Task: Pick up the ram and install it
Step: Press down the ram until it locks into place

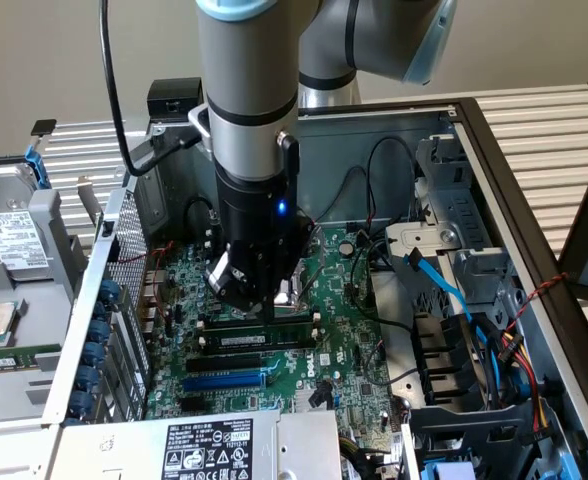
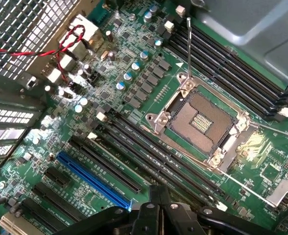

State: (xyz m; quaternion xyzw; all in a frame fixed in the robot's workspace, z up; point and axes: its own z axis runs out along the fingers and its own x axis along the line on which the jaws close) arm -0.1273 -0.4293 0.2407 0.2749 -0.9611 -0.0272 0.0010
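Observation:
The ram (image 1: 262, 340), a long thin stick with a white label strip, lies along the memory slots of the green motherboard (image 1: 349, 345) inside the open computer case. My gripper (image 1: 264, 305) hangs just above it, and I cannot tell whether the two touch or whether the stick is seated. In the wrist view the gripper (image 2: 158, 196) has its black finger bars drawn together at the middle, shut. Beyond it run several long black memory slots (image 2: 163, 161) beside the open processor socket (image 2: 203, 122).
A black slot (image 1: 224, 362) and a blue slot (image 1: 224, 381) lie in front of the ram. Cables and a drive cage (image 1: 454, 330) crowd the exterior view's right. A fan grille wall (image 1: 114, 300) and a grey tray (image 1: 14, 300) with a thin green strip (image 1: 14, 352) stand at the left.

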